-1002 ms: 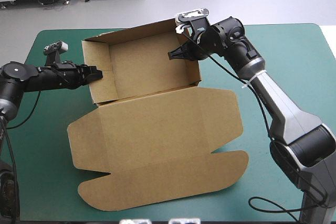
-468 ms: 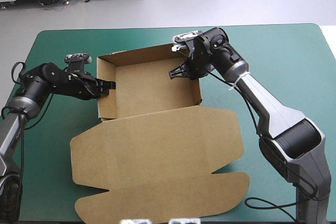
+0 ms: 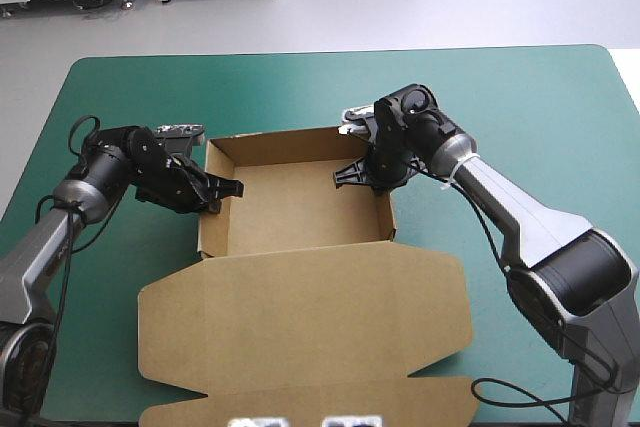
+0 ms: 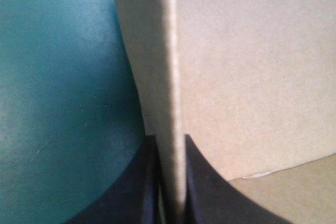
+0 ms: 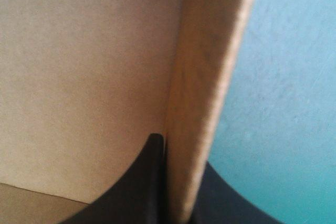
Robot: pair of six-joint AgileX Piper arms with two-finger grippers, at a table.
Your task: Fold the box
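1. brown board of the box stands as an open tray mid-table on the teal-green cover, with its lid lying flat toward the near edge.
2. the left gripper is clamped on the tray's left wall and the right gripper on the right wall. in each wrist view the board's edge runs between the black fingers, which are all but closed on it.
3. risk: both walls are pinned, so if i drive one arm harder than the other, the tray could twist and a corner could buckle.
4. risk: i cannot tell how deep either bite goes. a sideways tug might let the board slide out and the wall spring outward.
5. risk: the lid lies close to the table's near edge and its last flap runs out of sight there, so dragging the tray nearer could push it over.
6. the high view gives me the whole layout: tray, lid and both arms reaching in from opposite sides. it hides the pinch itself behind the wrists.
7. the wrist views show each grip plainly, with cover outside the wall and tray inside. they show nothing of the lid or the other arm.
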